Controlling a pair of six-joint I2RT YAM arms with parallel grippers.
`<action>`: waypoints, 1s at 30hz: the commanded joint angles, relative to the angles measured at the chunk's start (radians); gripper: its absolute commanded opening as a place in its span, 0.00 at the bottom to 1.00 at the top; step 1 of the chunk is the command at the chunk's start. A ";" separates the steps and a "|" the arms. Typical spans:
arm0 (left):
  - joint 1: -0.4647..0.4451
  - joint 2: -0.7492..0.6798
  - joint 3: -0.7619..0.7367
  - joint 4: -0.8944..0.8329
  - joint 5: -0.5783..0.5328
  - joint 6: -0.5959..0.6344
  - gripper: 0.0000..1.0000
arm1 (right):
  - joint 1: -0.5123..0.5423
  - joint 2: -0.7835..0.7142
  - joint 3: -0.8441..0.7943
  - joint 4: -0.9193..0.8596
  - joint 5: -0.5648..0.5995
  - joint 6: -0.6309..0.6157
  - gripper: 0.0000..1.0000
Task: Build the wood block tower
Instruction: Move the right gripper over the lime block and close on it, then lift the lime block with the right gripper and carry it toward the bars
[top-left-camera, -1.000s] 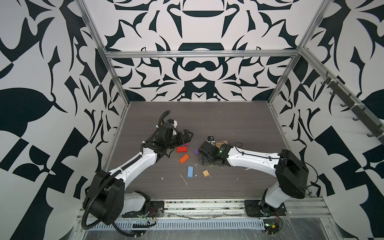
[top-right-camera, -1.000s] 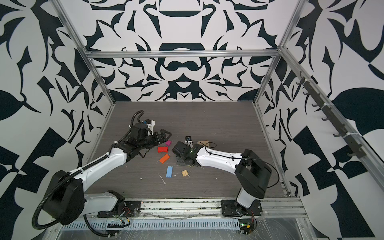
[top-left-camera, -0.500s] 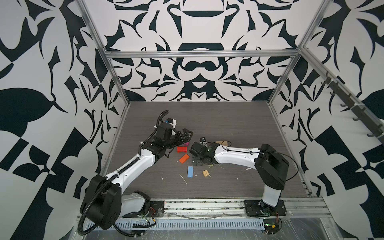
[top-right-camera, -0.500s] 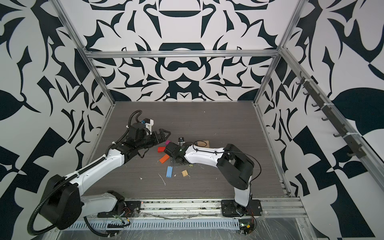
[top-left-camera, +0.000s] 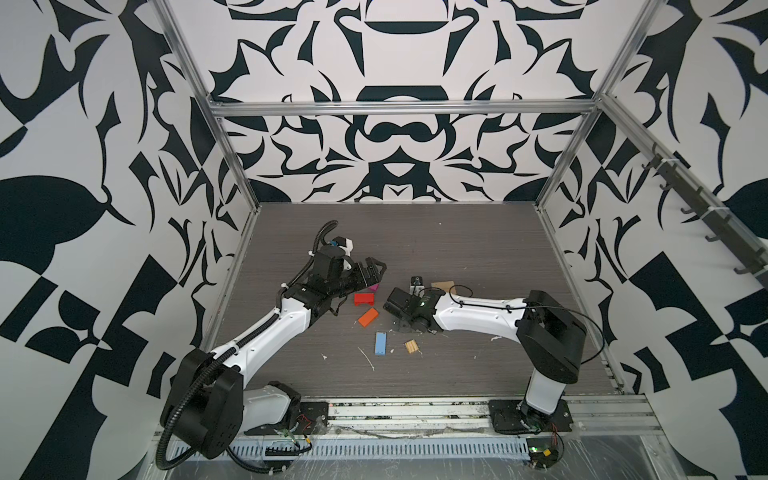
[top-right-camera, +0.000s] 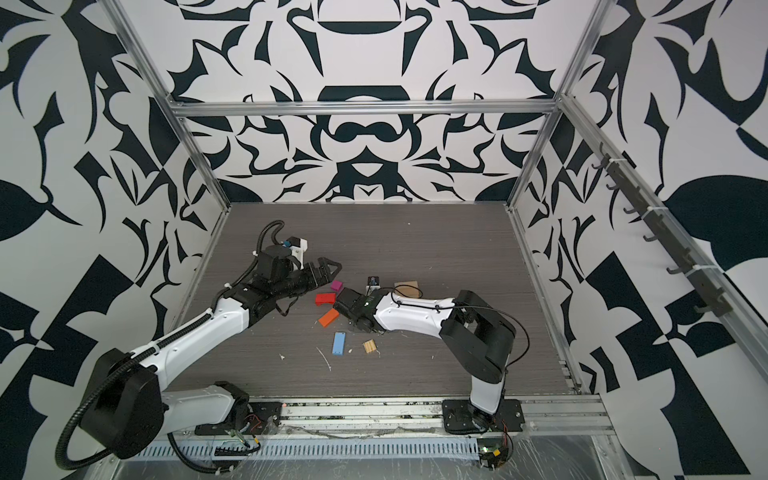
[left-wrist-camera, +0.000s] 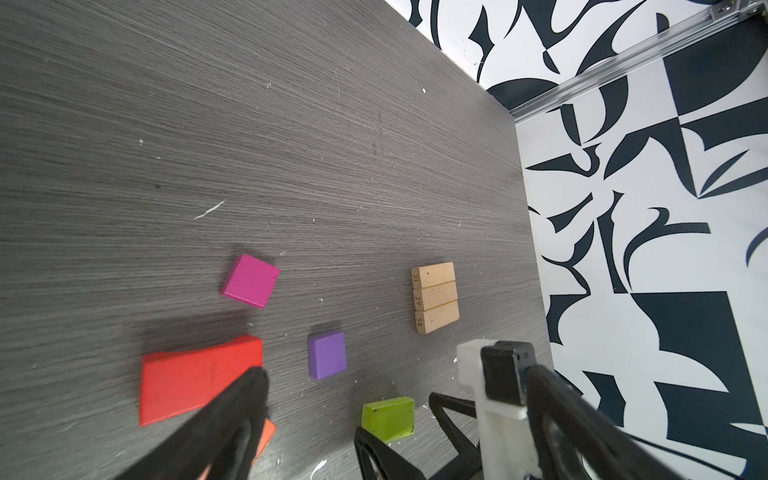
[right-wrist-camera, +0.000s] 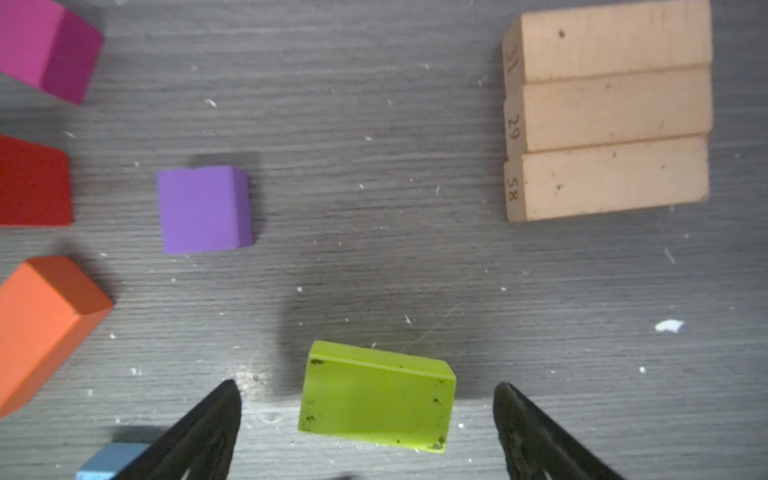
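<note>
Starting at the front of the table (top-left-camera: 457, 249), the wood blocks (top-left-camera: 368, 317) lie scattered near its middle, each resting on the surface in a single layer.

1. Nearest the front: the ridged tan square (top-left-camera: 411, 346) and the light blue block (top-left-camera: 380, 343) lie just beside each other, apart.
2. Next row: the orange block (top-left-camera: 368, 317) lies at an angle. To its right, the right gripper (right-wrist-camera: 368, 390) hangs low over the lime green block (right-wrist-camera: 376, 397). Its fingers (right-wrist-camera: 208, 428) are spread wide, one on each side of the block, with clear gaps and no contact. It grips nothing.
3. Behind these: the red block (top-left-camera: 364, 298) lies flat, with the purple cube (left-wrist-camera: 327, 360) to its right.
4. Farther back: the magenta cube (top-right-camera: 336, 285) sits alone. Three tan planks (left-wrist-camera: 436, 297) lie side by side, touching, right of the cubes and well apart from them.
5. Farthest: the left gripper (top-left-camera: 380, 270) hovers near the magenta cube. Its fingers (left-wrist-camera: 232, 411) are fully spread and it holds nothing. In the left wrist view one fingertip overlaps the red block; contact cannot be told.
</note>
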 joint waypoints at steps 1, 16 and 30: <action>-0.003 -0.001 -0.011 0.004 -0.004 0.000 1.00 | 0.008 0.012 0.002 0.014 -0.010 0.046 0.97; -0.003 0.003 -0.023 0.015 -0.009 0.012 0.99 | 0.007 0.029 -0.035 0.047 -0.021 0.075 0.81; -0.004 0.039 0.011 0.002 0.001 0.021 1.00 | 0.007 0.013 -0.052 0.035 0.003 0.000 0.69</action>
